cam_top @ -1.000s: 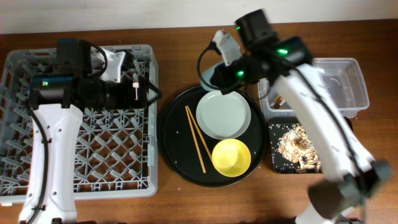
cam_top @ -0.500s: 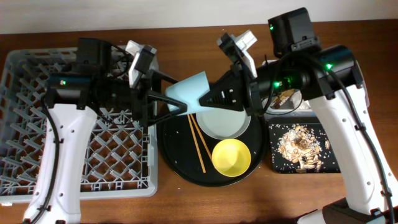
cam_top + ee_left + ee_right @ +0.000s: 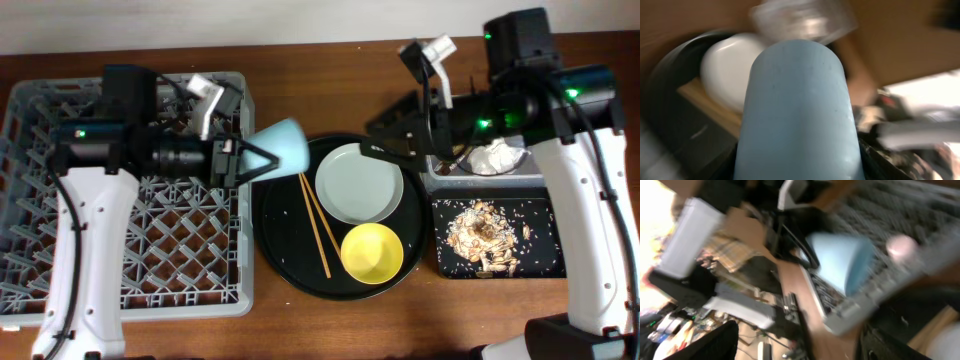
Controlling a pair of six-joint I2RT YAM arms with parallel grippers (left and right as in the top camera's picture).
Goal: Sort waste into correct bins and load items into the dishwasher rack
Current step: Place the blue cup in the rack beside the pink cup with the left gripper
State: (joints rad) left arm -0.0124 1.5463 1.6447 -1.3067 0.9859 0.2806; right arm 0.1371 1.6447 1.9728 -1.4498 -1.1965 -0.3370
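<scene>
My left gripper (image 3: 250, 158) is shut on the light-blue cup (image 3: 283, 144), held on its side over the gap between the dishwasher rack (image 3: 130, 250) and the round black tray. In the left wrist view the cup (image 3: 797, 110) fills the middle. My right gripper (image 3: 387, 136) stands open and empty over the tray's far edge, right of the cup. The pale plate (image 3: 358, 183), yellow bowl (image 3: 372, 252) and chopsticks (image 3: 315, 222) lie on the round tray. White tissue (image 3: 495, 157) lies in the clear tub (image 3: 575, 150). Food scraps (image 3: 485, 238) fill the shallow black tray (image 3: 443, 268).
The round black tray (image 3: 285, 255) sits between the rack and the two bins. A blurred pink shape (image 3: 901, 245) shows in the rack in the right wrist view. My left arm lies across the rack's far half.
The right gripper let go of the light-blue cup and drew back to the right. The left gripper closed on the cup and carried it left toward the rack.
</scene>
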